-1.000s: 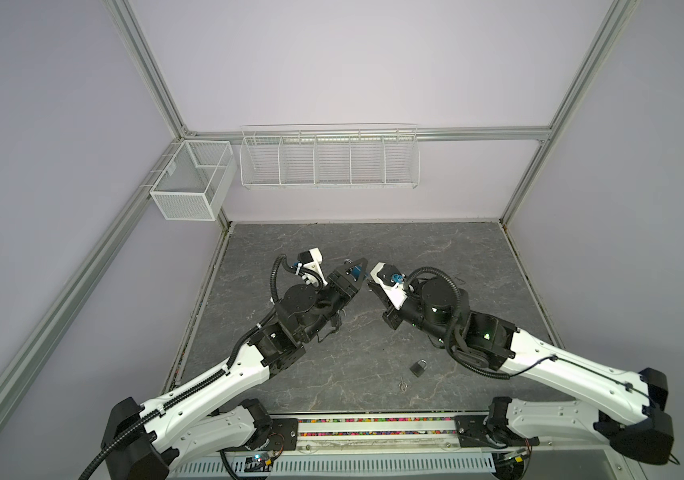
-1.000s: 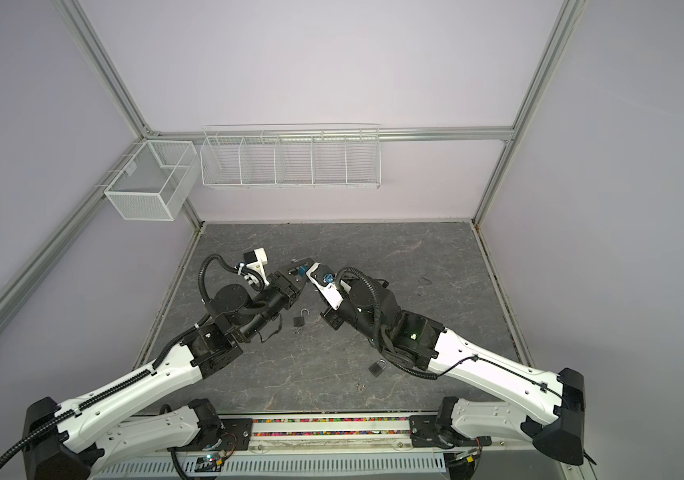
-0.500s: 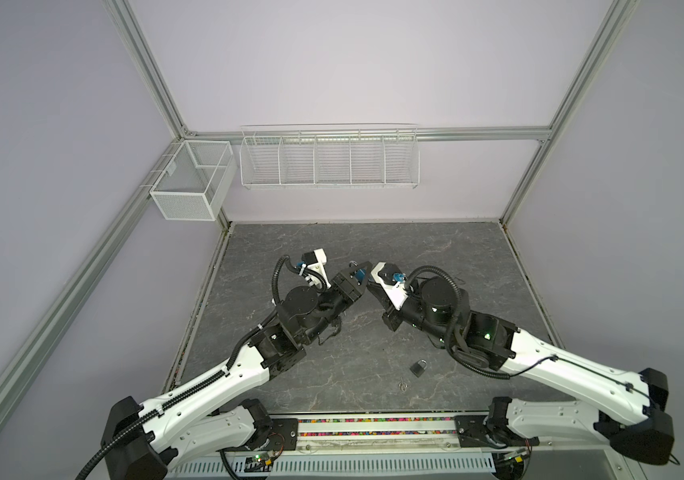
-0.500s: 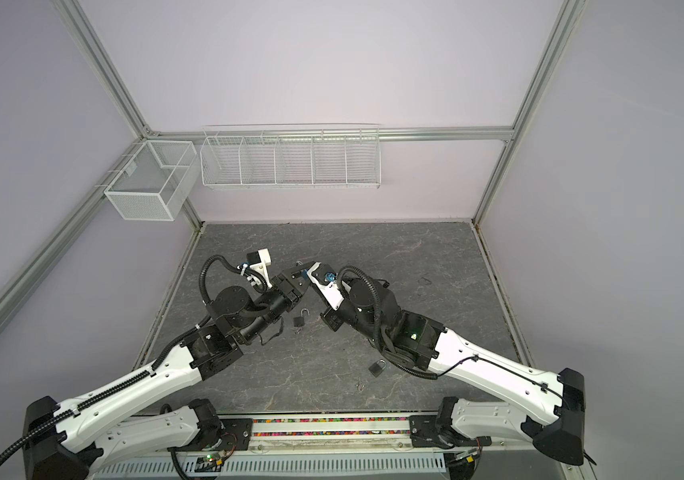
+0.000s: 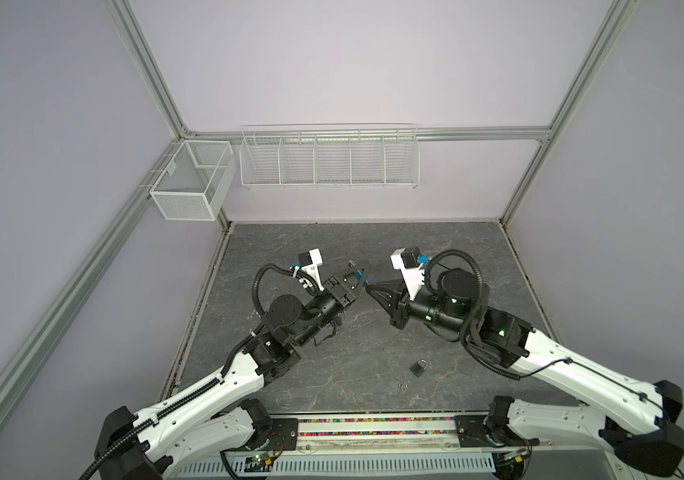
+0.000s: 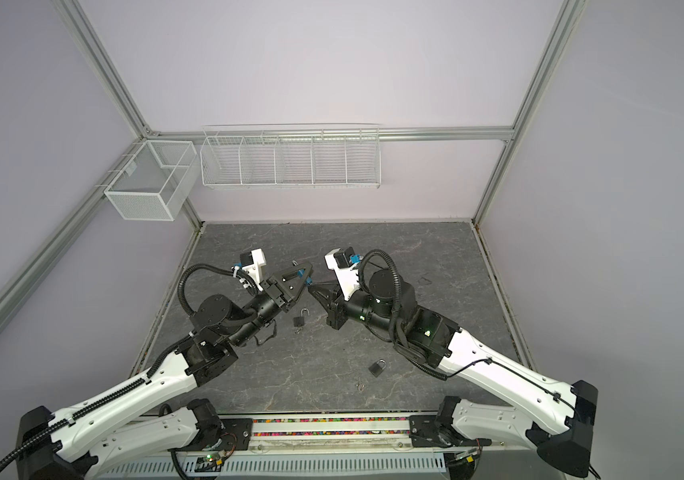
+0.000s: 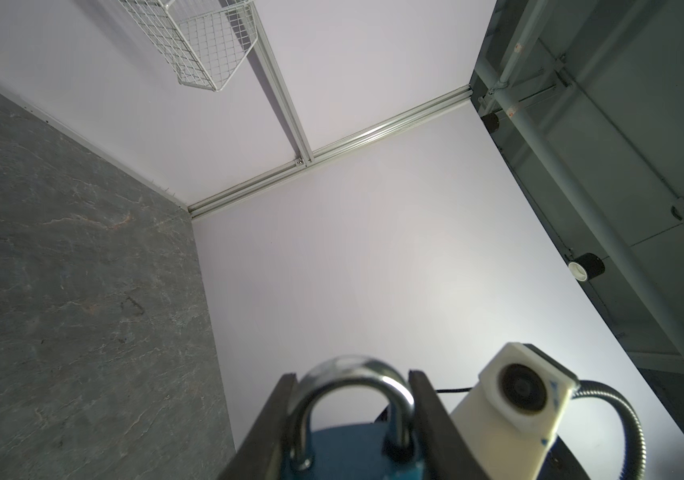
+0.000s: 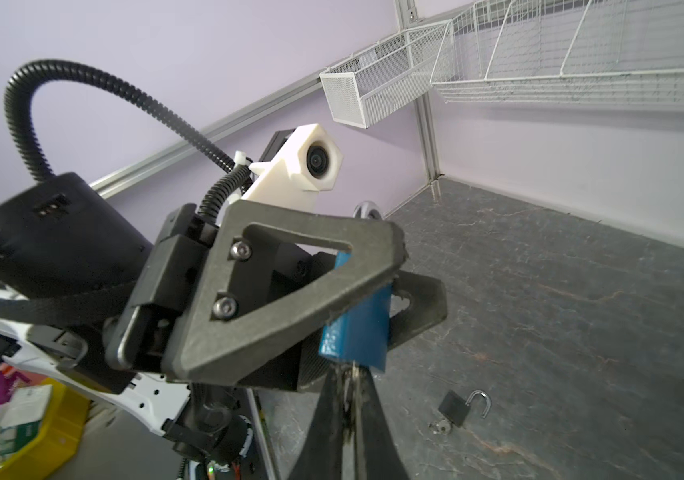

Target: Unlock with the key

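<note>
- Black padlock (image 5: 418, 368) lies nearest the robot's base on the grey stone-look table (image 5: 332, 241), its shackle pointing away from the base, with a small loose key (image 5: 403, 385) just beside it.
- Farther in, near the left arm, a second black padlock (image 6: 300, 321) lies with its shackle swung open. That one looks already dealt with.
- Over the middle of the table, the left gripper (image 5: 359, 275) is clamped on the blue padlock (image 7: 344, 453), which is held clear of the surface. In the left wrist view both legs of its shackle (image 7: 356, 370) sit in the body, so I judge it still locked.
- Meeting it tip to tip, the right gripper (image 5: 368, 288) is pinched together on a thin metal key (image 8: 349, 380). The key's end is at the underside of the blue body, but how deep it sits cannot be told.
- Left to do, as I read it: seat the key fully, turn it, and free the shackle.
- Farthest back, a white wire rack (image 5: 329, 160) hangs on the wall.
</note>
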### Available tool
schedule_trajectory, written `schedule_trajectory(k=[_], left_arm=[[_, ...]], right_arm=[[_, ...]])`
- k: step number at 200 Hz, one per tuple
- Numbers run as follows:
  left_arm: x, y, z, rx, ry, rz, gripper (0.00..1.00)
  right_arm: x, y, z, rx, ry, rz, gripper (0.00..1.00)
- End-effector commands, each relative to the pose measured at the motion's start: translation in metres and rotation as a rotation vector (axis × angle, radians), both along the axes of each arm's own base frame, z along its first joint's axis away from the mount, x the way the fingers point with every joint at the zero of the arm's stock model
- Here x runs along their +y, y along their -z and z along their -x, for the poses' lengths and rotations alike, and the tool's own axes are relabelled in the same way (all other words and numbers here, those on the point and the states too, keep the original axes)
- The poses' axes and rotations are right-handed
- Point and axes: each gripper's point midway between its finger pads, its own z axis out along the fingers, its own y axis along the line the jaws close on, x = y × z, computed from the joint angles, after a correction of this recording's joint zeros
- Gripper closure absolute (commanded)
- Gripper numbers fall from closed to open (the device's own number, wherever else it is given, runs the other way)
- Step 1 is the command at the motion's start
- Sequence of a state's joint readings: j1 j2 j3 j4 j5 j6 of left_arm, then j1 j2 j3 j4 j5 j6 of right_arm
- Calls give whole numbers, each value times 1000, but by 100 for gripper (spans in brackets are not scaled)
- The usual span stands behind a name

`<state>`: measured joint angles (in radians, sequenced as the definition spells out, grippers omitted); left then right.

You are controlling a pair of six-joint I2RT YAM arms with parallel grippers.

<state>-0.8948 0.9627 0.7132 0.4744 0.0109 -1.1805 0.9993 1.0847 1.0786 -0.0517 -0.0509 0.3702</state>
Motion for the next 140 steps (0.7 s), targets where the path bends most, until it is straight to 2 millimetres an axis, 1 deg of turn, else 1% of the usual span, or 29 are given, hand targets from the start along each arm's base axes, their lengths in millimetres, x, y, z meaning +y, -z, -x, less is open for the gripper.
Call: schedule_trajectory(k=[1,23,63,99,110,125,136,140], left_arm=[[-1,33,-9,54,-10,-77,100],[-6,26,-8,27,9,-82,100],[-4,29,-13,15,-10,-83,100],[-8,25,-17,-1,-10,-60,100],[-7,25,-19,3,-17,-56,100],[-3,24,-23,8,-40,-73,100],[2,22,-27,-3,-70,-107,100],[4,21,-28,-6,-82,-123,100]], right_arm=[[-12,-68,18,5,-52,-251,94],[-14,-69,15,39,-35,-304,94],[-26,-84,10,85,7,-412,94],[-25,-86,7,105,7,-432,94],[-25,-84,5,91,20,-395,94],[-26,-74,0,58,55,-319,94],[-27,-60,-6,44,95,-226,93],[-28,-53,-9,37,110,-188,92]])
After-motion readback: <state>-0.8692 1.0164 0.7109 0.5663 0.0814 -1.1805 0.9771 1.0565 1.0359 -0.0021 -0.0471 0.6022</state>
